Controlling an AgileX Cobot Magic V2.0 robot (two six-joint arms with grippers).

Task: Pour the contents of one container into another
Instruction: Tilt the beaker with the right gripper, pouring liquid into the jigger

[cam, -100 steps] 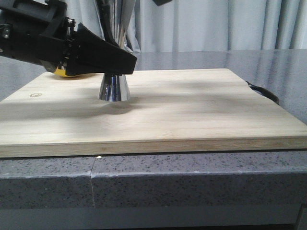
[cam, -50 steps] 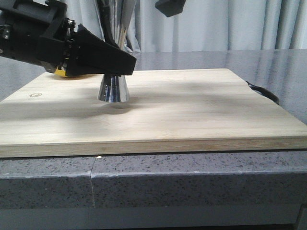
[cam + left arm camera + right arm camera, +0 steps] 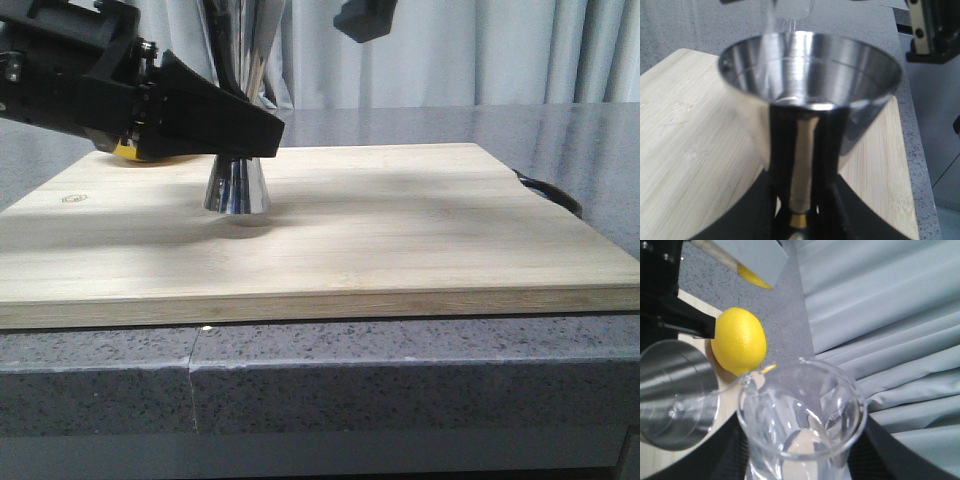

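Board (image 3: 400, 230) of pale wood lies nearest, on the speckled grey counter (image 3: 400, 370). On the board stands the steel jigger (image 3: 237, 185), upright, and the left gripper (image 3: 262, 135) is clamped around its narrow waist, black fingers (image 3: 840, 200) pressed on either side. Above the jigger's open cup the glass beaker (image 3: 801, 415) hangs tilted, lip toward the cup, a thin clear stream falling in; clear liquid sits inside it. The right gripper (image 3: 800, 460) holds the beaker, closed on its sides. Behind the jigger, a yellow lemon (image 3: 738, 340) rests by the board's far edge. Grey curtains (image 3: 470, 50) hang farthest back.
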